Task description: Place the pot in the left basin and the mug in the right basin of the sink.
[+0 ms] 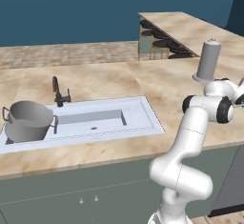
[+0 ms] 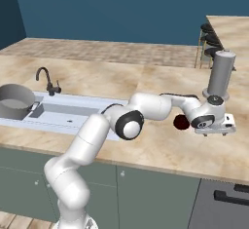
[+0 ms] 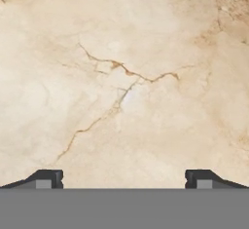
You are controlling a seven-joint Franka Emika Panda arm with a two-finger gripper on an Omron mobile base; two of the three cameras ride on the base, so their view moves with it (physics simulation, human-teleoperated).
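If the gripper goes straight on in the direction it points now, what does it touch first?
Probably the bare marble counter: the open gripper points straight at it, with nothing between the fingertips and the stone.

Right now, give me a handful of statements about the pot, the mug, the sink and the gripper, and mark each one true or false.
1. The pot sits in the left basin of the sink. True.
2. The mug is in the right basin. False: it stands on the counter, beside the hand.
3. The gripper is open, with only counter between its tips. True.
4. The faucet is white. False: it is black.
5. The tall grey cylinder stands in the sink. False: it stands on the counter.
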